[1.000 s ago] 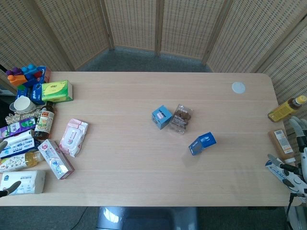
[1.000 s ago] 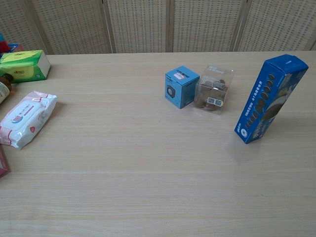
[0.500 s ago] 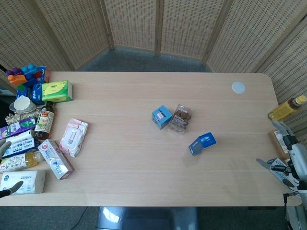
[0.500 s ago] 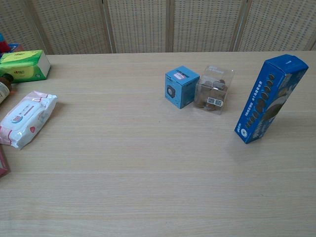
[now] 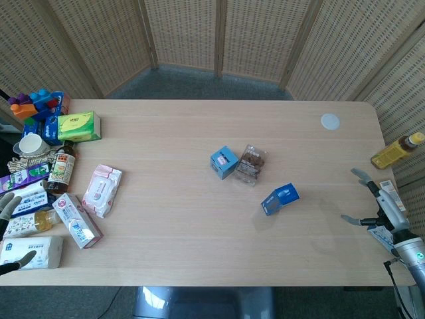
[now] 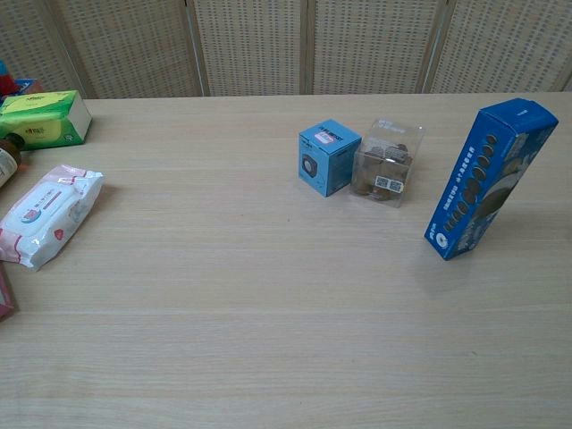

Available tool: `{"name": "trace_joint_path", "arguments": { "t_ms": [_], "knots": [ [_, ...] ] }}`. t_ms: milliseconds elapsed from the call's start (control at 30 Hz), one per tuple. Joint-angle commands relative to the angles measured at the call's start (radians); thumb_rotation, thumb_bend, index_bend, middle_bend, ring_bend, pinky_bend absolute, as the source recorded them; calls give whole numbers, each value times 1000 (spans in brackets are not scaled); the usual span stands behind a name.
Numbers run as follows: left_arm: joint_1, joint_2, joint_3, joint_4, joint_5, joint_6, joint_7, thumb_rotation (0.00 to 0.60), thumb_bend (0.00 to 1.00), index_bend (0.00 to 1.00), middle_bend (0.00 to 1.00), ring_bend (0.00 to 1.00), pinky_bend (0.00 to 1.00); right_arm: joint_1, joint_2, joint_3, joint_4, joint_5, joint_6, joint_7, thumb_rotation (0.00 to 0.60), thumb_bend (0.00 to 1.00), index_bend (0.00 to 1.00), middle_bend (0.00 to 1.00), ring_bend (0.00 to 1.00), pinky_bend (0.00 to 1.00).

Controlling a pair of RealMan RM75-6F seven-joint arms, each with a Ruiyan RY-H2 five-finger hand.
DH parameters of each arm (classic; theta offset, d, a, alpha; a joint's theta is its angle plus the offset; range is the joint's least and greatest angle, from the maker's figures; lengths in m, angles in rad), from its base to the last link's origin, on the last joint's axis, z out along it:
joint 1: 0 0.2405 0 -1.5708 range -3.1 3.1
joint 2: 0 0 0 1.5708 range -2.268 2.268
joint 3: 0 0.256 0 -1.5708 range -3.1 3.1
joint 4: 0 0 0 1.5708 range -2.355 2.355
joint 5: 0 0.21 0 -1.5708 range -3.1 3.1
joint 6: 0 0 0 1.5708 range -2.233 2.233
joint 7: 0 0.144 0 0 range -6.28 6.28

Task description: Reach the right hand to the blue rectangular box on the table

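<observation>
Blue rectangular box (image 6: pixel 488 179) stands near clear snack pack (image 6: pixel 385 162) and small blue cube (image 6: pixel 328 156).

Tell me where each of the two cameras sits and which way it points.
Head view: high above the near table edge, looking steeply down on the whole table; right hand and left hand show at the sides.
Chest view: low, near the table's front, facing forward across it; no hand shows.
Both share the tall blue box and small blue cube.

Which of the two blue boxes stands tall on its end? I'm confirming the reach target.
The dark blue rectangular box, nearer the right robot hand; the light blue cube box is squat.
</observation>
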Motion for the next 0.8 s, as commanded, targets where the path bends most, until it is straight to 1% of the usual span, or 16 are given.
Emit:
{"name": "trace_joint_path", "arguments": {
  "t_ms": [33,167,267,400,667,800],
  "knots": [
    [-1,0,0,0,0,0,1,600,0,0,0,0,0,19,-24,-13,24,-2,-25,45,600,0,0,0,0,0],
    [-1,0,2,-1,0,-3,2,600,0,0,0,0,0,45,-47,-26,52,-7,-59,126,600,0,0,0,0,0],
    [-1,-1,3,-2,-1,-7,6,600,0,0,0,0,0,67,-62,-39,71,-21,-78,155,600,0,0,0,0,0],
    [-4,-4,4,-3,-5,-12,14,600,0,0,0,0,0,94,-66,-65,56,-59,-79,192,600,0,0,0,0,0],
    [-8,-8,1,-2,-15,-19,25,600,0,0,0,0,0,131,-87,-98,18,-85,-99,182,600,0,0,0,0,0],
    [-10,-10,1,0,-18,-23,27,600,0,0,0,0,0,147,-104,-89,7,-72,-99,194,600,0,0,0,0,0]
  ]
}}
